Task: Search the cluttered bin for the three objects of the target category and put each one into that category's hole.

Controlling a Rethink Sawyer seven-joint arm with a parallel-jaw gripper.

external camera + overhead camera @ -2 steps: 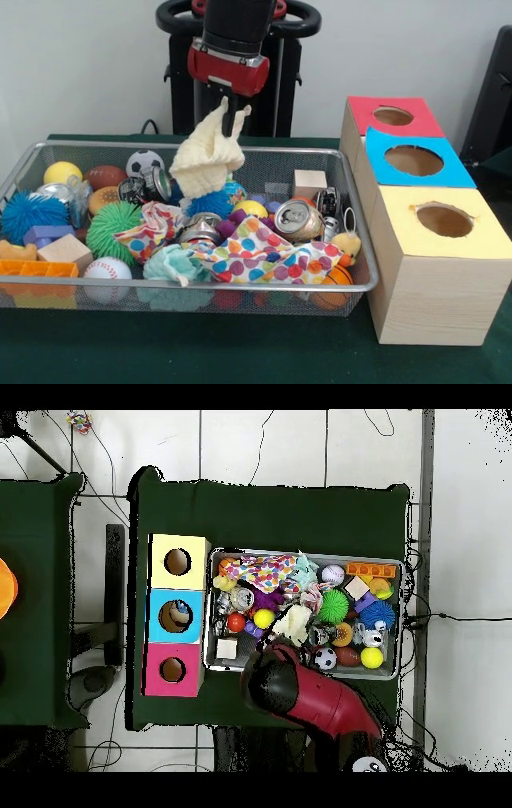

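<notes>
Front view alone shows jaws gripping cream cloth (pixel 208 156) above bin (pixel 24 172)

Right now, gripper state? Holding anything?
Gripper: closed on a pale yellow cloth, its lower end still in the wire bin.

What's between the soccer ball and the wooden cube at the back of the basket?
In the front view, the pale yellow cloth hanging from the pincer sits between soccer ball and wooden cube.
</notes>
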